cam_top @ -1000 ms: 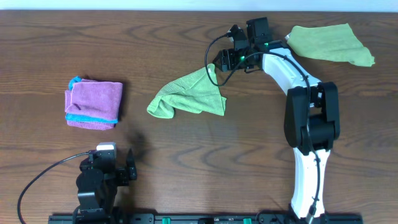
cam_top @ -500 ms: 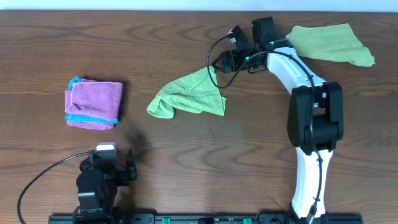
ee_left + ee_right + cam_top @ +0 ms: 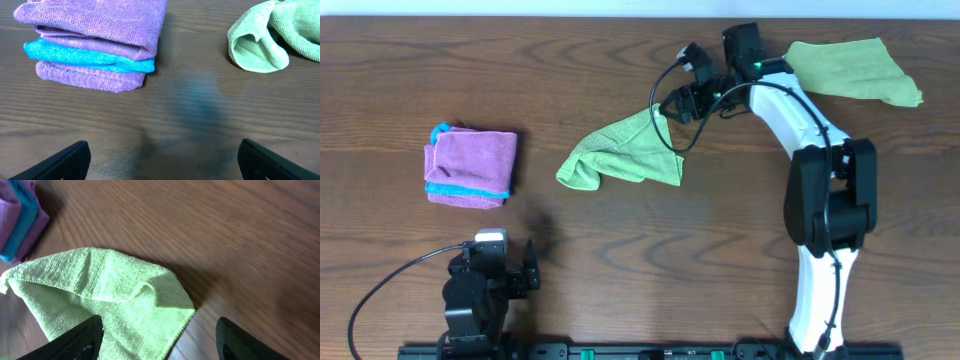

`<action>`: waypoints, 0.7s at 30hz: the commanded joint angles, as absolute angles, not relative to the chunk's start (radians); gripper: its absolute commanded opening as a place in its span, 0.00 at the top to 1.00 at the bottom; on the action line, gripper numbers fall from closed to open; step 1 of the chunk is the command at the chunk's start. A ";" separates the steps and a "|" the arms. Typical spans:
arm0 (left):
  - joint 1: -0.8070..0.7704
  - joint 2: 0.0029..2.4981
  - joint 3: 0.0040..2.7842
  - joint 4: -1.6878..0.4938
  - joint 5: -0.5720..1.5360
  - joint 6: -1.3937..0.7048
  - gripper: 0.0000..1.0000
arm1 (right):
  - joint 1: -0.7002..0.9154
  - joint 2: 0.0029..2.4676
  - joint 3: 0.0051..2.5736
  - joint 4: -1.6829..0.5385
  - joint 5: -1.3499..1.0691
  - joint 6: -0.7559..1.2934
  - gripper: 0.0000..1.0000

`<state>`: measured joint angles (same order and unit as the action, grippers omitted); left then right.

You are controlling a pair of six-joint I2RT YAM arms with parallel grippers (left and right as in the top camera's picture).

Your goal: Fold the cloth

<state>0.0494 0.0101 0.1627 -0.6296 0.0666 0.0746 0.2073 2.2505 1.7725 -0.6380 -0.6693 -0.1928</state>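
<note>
Judging by its nap and the way it slumps, we expect the cloth [image 3: 620, 150] to be light, soft and quite limp, so it will sag and bunch from any single hold and may drag a little on the wooden table [image 3: 640, 260]. It lies crumpled to the right of the pink folded cloth [image 3: 470, 165], well apart from it, with a rolled fold at the end nearer that pink stack. We would take it by a corner. The flat corner farthest from the pink folded cloth looks best, since the right gripper [image 3: 159, 325] hangs over it with its fingers spread wide and nothing between them. The left gripper [image 3: 163, 147] sits on the near side of the pink folded cloth, also wide apart and empty. A duller olive cloth [image 3: 850, 68] lies much farther right. We can make out no tag, brand or writing anywhere.
</note>
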 commanded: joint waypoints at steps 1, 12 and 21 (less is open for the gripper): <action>0.045 0.004 0.157 -0.632 0.052 0.067 0.05 | 0.218 2.249 1.789 -0.631 -0.677 -0.241 0.29; 0.045 0.004 0.157 -0.632 0.052 0.067 0.05 | 0.236 2.320 1.789 -0.575 -0.678 -0.241 0.34; 0.045 0.004 0.157 -0.632 0.052 0.067 0.05 | 0.278 2.344 1.789 -0.513 -0.677 -0.240 0.36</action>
